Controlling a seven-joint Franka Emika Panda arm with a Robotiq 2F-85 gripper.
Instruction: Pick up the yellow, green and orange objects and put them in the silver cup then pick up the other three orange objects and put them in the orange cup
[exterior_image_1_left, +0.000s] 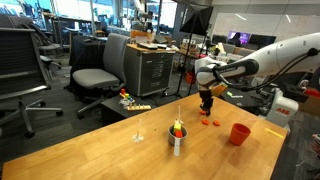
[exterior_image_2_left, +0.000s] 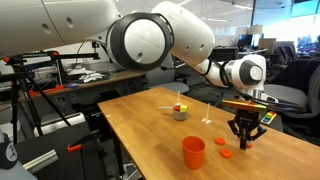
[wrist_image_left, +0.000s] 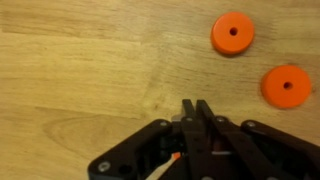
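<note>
Orange and flat, each holed through the middle like a washer, two orange discs (wrist_image_left: 233, 33) lie on the wooden table (wrist_image_left: 80, 60), just apart from one another, ahead of and to one side of the gripper (wrist_image_left: 195, 108). In an exterior view they sit near the orange cup (exterior_image_2_left: 193, 152), between it and the table edge the arm reaches over. The silver cup (exterior_image_2_left: 180, 113) stands well apart, mid-table, and small toy pieces (exterior_image_1_left: 177, 128) in yellow, with a hint of green and red, show above its rim, so that half of the task looks done.

The jaws are closed together and hang a little above the wood, clear of both discs. A sliver of orange shows low beside the fingers in the wrist view. It looks to be the third disc, which shows on the table right beside the fingertips.

The discs look light, stiff and smooth, thin enough to hug the table. A pinch across the outer rim seems the best hold, with the jaws opened just wider than the disc and the tips brought down to the wood. A smooth piece like this may skid or flip out if squeezed off-centre. The orange cup looks light too, so a low release over its mouth seems wise.
</note>
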